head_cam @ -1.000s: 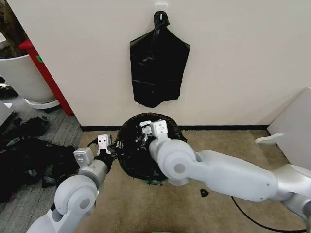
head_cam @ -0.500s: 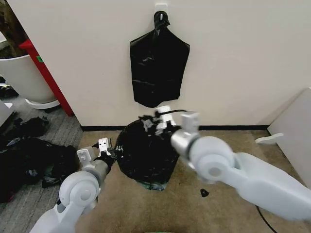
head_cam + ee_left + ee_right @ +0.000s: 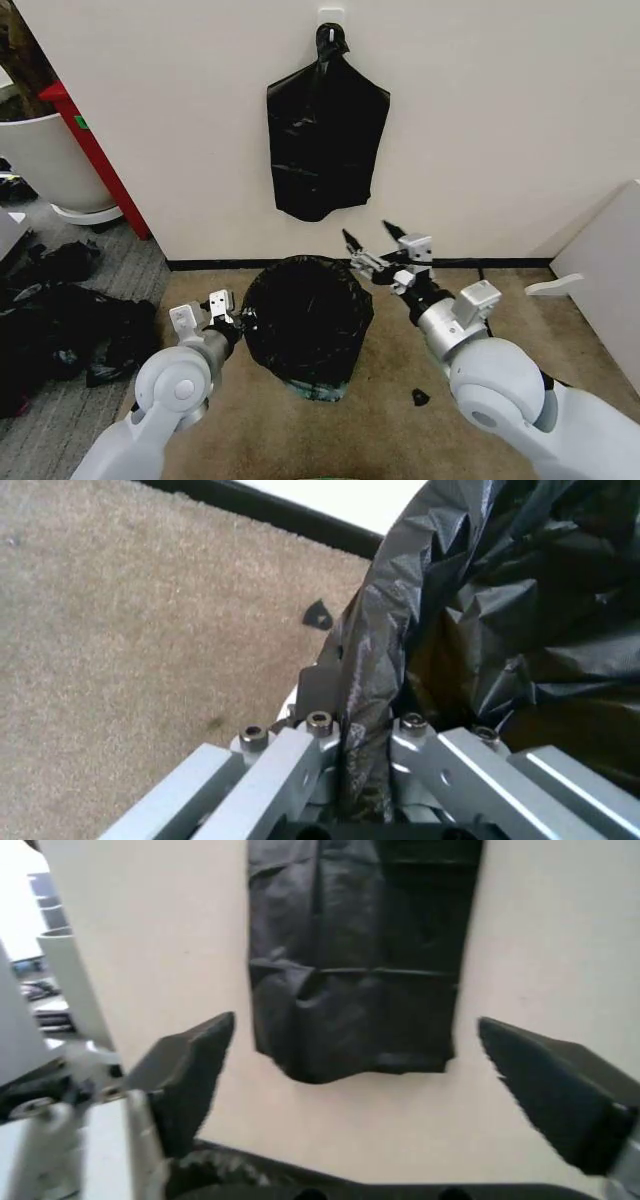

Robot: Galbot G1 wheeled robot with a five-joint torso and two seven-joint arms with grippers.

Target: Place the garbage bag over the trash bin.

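- The garbage bag (image 3: 305,318) is seen draped over the trash bin, which is hidden under it, on the carpet by the wall.
- The bag's left edge is pinched between the clamped fingers of the left end effector (image 3: 232,316).
- The right end effector (image 3: 374,244) is held above the bag's right rim, fingers spread wide, nothing gripped.
- A bunch of flat black bags (image 3: 325,140) hangs on the wall.

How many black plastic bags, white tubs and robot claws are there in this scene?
Black plastic bags: 3, the garbage bag on the bin, the hanging bags on the wall and the heap of bags on the floor at the left
White tubs: 1, the large tub
Claws: 2, left gripper, right gripper
Total: 6
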